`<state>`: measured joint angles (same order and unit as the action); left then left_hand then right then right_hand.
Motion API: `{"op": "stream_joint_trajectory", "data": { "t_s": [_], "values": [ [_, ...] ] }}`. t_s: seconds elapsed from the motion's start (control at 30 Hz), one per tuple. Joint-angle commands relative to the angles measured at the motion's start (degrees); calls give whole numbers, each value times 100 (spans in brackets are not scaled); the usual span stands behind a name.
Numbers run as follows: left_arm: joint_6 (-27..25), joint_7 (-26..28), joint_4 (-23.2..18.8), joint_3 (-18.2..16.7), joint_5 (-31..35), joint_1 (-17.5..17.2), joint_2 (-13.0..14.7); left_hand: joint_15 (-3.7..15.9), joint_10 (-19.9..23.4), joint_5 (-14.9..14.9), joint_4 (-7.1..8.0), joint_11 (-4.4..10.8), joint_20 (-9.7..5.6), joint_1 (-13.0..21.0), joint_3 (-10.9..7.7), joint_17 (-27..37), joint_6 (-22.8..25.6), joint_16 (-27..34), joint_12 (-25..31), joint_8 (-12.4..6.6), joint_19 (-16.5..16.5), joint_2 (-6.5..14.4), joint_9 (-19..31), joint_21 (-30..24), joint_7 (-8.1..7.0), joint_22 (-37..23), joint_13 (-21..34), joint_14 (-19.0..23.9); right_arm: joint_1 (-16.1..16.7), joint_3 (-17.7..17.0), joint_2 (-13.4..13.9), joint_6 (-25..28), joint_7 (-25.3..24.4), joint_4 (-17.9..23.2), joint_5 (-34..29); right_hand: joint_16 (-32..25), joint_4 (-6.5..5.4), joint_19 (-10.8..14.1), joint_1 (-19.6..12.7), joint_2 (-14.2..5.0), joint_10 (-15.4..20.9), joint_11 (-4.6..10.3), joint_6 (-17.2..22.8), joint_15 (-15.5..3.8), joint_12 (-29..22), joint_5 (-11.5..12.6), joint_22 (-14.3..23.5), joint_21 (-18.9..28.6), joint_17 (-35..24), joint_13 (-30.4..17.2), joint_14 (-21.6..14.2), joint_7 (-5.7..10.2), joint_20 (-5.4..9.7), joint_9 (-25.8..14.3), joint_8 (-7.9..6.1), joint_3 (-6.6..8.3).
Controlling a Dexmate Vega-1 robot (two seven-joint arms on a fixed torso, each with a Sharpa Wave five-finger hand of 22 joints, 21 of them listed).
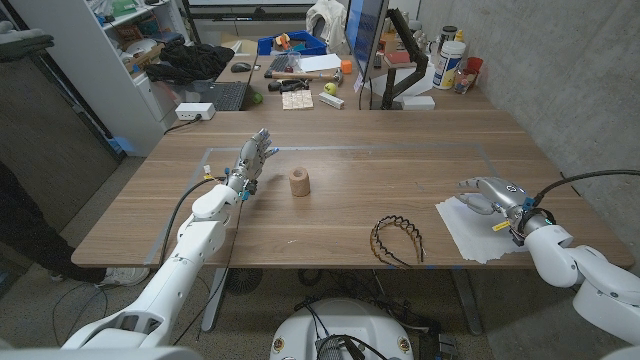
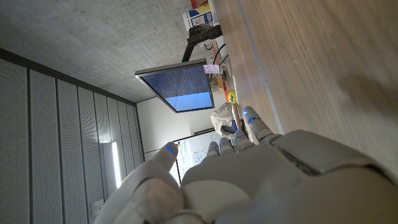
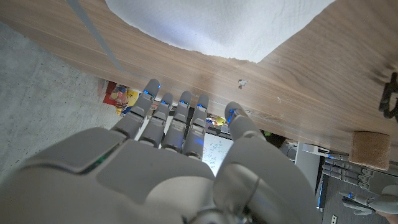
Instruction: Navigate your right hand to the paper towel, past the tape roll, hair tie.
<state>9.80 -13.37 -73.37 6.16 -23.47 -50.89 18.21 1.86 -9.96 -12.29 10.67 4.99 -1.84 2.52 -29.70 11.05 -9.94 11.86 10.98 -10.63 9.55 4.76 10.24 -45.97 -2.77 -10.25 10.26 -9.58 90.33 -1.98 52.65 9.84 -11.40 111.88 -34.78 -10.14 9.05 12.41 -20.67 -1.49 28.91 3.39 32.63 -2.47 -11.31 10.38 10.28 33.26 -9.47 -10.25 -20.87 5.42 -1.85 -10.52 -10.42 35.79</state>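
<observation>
The paper towel (image 1: pixel 482 231), a white, slightly rumpled sheet, lies at the near right of the wooden table (image 1: pixel 350 170). The right hand (image 1: pixel 488 194) is over the towel's far edge, fingers extended and close side by side, holding nothing; whether it touches the sheet cannot be told from the head view. The right wrist view shows what the head view does not: the towel's soft dimpled texture (image 3: pixel 217 25), the fingers (image 3: pixel 186 118) reaching past its edge over bare wood grain, and pale grey smooth shells on the hand's back.

The tape roll (image 1: pixel 299 182), a short tan cylinder with a hollow core, stands upright near the table's middle; it appears as a fibrous tan block (image 3: pixel 370 149) in the right wrist view. The black item with a scalloped, toothed arc (image 1: pixel 397 241) lies flat to the near left of the towel, apart from it.

The left hand (image 1: pixel 254 159) is just left of the tape roll, fingers straight and slightly spread, empty. Its wrist view adds a lit monitor (image 2: pixel 177 88) beyond the table.
</observation>
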Motion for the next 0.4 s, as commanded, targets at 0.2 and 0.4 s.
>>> {"op": "stream_joint_trajectory", "data": {
  "t_s": [0.2, 0.4],
  "values": [
    [-89, -16, 87, 62, 33, 117, -16, 281, -918, -17, 6, 48, -527, -63, -37, 11, -883, -10, 19, -20, 1563, 542, 24, 16, -19, -20, 11, -1527, -180, 136, 52, 63, -44, -154, 112, -9, -103, -27, 80, -12, -71, -27, -110, -406, 25, 31, 10, -39, -46, -17, 54, -13, 12, -26, 29, -8],
    [-88, -32, 42, 43, 39, 95, 13, 286, -927, -16, 7, 46, -531, -64, -37, 11, -884, -10, 15, -20, 1563, 542, 24, 21, -21, -21, 11, -1527, -304, 284, 115, 125, -66, -186, 89, -9, -115, -34, 90, -34, -115, -8, -140, -402, 33, 34, 11, -53, -45, -17, 59, -5, 6, -26, 26, 0]
  ]
}}
